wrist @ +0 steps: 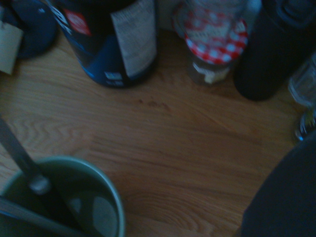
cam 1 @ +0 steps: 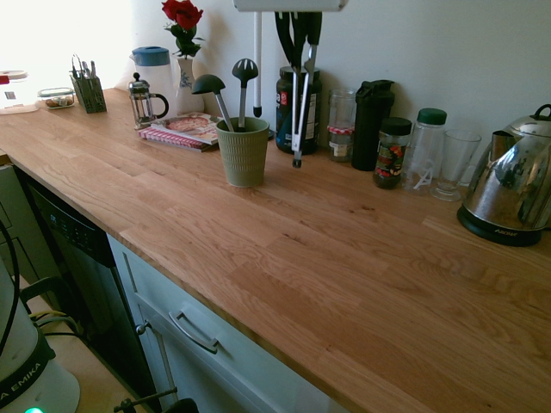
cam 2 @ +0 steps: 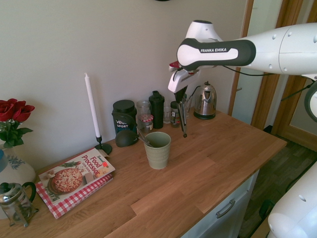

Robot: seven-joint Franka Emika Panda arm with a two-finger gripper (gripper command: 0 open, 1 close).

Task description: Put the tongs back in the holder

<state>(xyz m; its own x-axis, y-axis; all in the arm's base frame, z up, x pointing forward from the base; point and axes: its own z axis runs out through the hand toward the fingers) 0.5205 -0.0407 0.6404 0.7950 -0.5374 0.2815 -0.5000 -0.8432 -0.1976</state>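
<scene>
The tongs [cam 1: 298,112] hang almost straight down in the air, black tips lowest, well above the counter. My gripper [cam 1: 297,33] is shut on their black handle end, near the top edge of the first exterior view. In the second exterior view, the gripper [cam 2: 181,97] holds the tongs [cam 2: 183,119] a little right of and above the holder [cam 2: 158,149]. The sage-green ribbed holder [cam 1: 243,155] stands on the counter with a black ladle [cam 1: 209,84] and a black slotted spoon [cam 1: 244,70] in it. Its rim [wrist: 109,195] shows in the wrist view.
Along the wall stand a black tub [cam 1: 284,112], a checked-lid jar [cam 1: 341,129], a dark bottle [cam 1: 370,120], a spice jar [cam 1: 392,153] and a kettle [cam 1: 510,194]. A cookbook [cam 1: 185,129], a white candle [cam 2: 92,106] and a French press [cam 1: 145,100] lie left of the holder.
</scene>
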